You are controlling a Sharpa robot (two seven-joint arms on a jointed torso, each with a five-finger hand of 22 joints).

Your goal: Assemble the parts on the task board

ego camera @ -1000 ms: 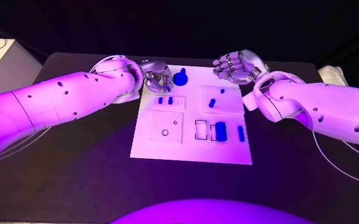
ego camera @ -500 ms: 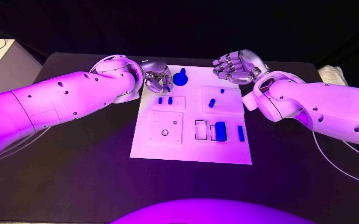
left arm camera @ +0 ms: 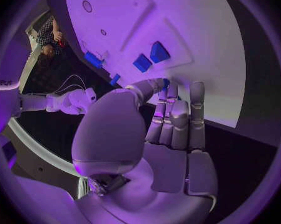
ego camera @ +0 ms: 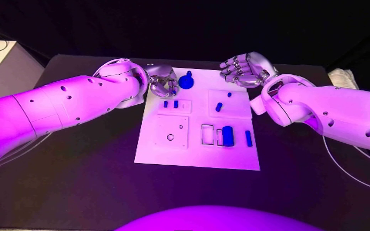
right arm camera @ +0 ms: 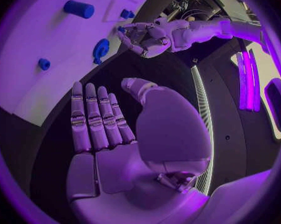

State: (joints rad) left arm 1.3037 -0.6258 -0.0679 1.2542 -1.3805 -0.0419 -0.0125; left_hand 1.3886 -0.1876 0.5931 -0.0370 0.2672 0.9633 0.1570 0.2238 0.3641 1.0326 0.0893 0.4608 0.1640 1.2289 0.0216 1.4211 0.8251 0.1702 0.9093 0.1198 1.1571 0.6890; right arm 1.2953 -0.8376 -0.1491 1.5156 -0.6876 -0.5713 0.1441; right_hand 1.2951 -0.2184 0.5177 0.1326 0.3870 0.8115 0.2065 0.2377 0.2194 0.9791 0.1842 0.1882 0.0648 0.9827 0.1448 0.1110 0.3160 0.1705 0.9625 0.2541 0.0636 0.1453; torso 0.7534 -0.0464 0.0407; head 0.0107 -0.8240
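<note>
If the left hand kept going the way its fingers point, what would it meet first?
Most likely the task board, near the small plate with two blue blocks: the left hand sits just beside it, fingers reaching over the board's edge. Depth is unclear, so the exact spot is uncertain.

A black tabletop (ego camera: 77,188) stands before a dark backdrop (ego camera: 185,12), with a pale cabinet (ego camera: 15,65) at its left.

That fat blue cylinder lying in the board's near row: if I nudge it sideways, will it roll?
Probably. The blue cylinder looks round and lies on its side on the flat task board, so a sideways nudge may roll it. It looks smooth and rigid, possibly slippery to pinch. Its weight cannot be told.
</note>
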